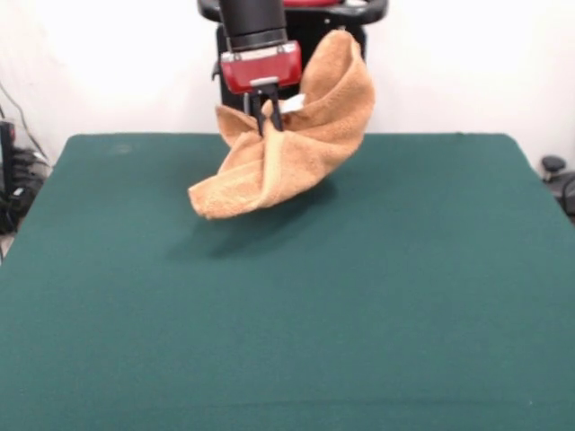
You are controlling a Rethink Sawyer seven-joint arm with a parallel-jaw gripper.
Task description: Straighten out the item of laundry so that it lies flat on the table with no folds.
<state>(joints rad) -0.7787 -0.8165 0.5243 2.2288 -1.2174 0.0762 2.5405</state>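
Where the gripper (pixel 266 118) descends at upper centre of the frame, its fingers pinch a fold of the orange-tan towel (pixel 296 144); item bunched, lifted, hanging above the green table (pixel 359 296), far-centre.

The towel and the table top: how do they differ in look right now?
The towel is orange-tan; the table is dark green. The towel is bunched and folded, lifted clear in the gripper; the table lies flat. The towel is small; the table is far wider. Only the towel looks like soft cloth.
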